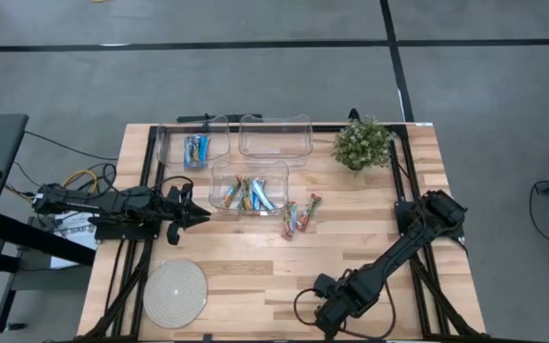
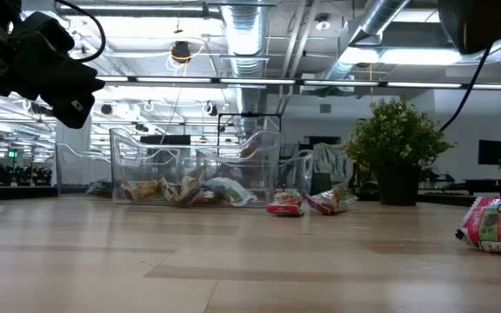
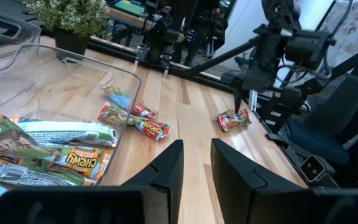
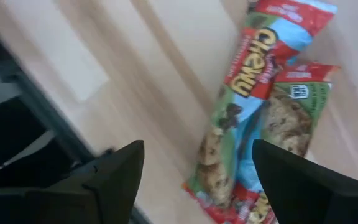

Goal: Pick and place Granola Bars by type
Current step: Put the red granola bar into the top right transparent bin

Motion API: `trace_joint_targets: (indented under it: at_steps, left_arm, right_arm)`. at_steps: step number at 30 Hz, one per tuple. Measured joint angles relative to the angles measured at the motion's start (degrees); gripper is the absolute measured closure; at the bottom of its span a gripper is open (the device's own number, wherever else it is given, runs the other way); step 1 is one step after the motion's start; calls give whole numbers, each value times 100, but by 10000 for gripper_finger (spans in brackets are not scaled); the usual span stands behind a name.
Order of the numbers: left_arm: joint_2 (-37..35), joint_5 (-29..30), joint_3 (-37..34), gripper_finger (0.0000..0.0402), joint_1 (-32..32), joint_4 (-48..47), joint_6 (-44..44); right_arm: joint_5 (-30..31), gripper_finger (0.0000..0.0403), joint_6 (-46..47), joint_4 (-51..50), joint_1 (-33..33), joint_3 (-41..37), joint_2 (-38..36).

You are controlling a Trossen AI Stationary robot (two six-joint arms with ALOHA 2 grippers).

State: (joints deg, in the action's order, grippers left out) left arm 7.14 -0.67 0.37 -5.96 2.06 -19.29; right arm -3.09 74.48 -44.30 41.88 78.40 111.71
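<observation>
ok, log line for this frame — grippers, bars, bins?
left gripper: open, empty, beside mixed-bar bin | right gripper: open over two red bars, table's front edge | blue bars: back-left bin | middle back bin: empty

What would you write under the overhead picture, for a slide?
Two robot arms flank a wooden table with three clear bins, loose granola bars and a potted plant.

You are looking at a light wooden table point(image 1: 255, 257) standing on a grey floor point(image 1: 255, 86) crossed by dark lines. Across the table at its own height, you see an open ceiling of silver ducts point(image 2: 242, 35) and pipes lit by long strip lights point(image 2: 259, 83). Dark cables point(image 1: 74, 179) trail off the table's left edge, and an office chair point(image 3: 328, 134) stands just beside the table.
</observation>
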Motion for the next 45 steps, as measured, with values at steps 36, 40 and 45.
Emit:
trace_joint_targets:
  at_steps: [36, 40, 45]
  left_arm:
    - [0, 0, -1, 328, 0, 1, 0]
    - [0, -2, -1, 328, 0, 1, 0]
    - [0, 0, 0, 328, 0, 1, 0]
  right_arm:
    - [46, 228, -303, 283, -198, -36, 390]
    - [42, 266, -419, 288, -273, -36, 390]
    - [46, 311, -461, 302, -387, -36, 390]
